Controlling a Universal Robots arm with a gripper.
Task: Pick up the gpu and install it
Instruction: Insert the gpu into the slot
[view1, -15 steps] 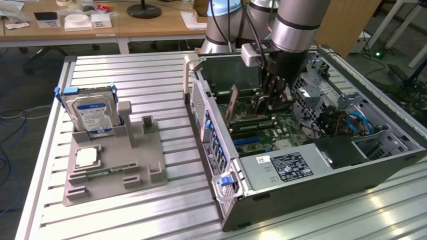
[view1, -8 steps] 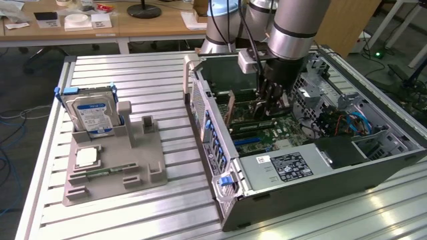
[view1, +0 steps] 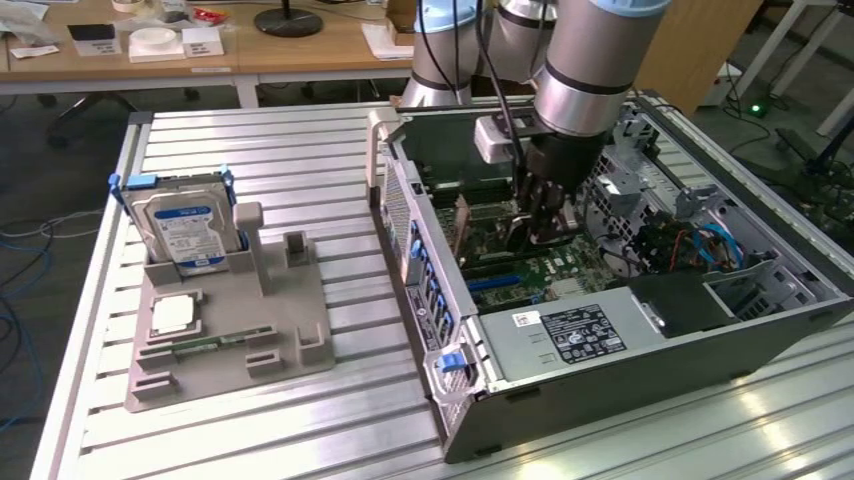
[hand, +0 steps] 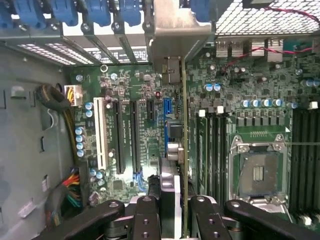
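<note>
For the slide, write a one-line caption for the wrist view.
Gripper holding the gpu edge-on above the motherboard inside the open computer case.

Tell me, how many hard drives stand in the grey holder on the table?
1. The hard drive stands upright at the far end of the grey holder, at the exterior view's left of the computer case.

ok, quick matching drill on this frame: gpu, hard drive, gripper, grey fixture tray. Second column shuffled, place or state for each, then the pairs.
Things:
1. gpu
2. hard drive
3. gripper
4. grey fixture tray

Places or states:
A. standing upright in a slot of the tray
B. lying on the slatted table beside the case
C. edge-on between the fingers, over the motherboard
D. down inside the open computer case, shut on the card

Pairs: 1-C, 2-A, 3-D, 4-B
</note>
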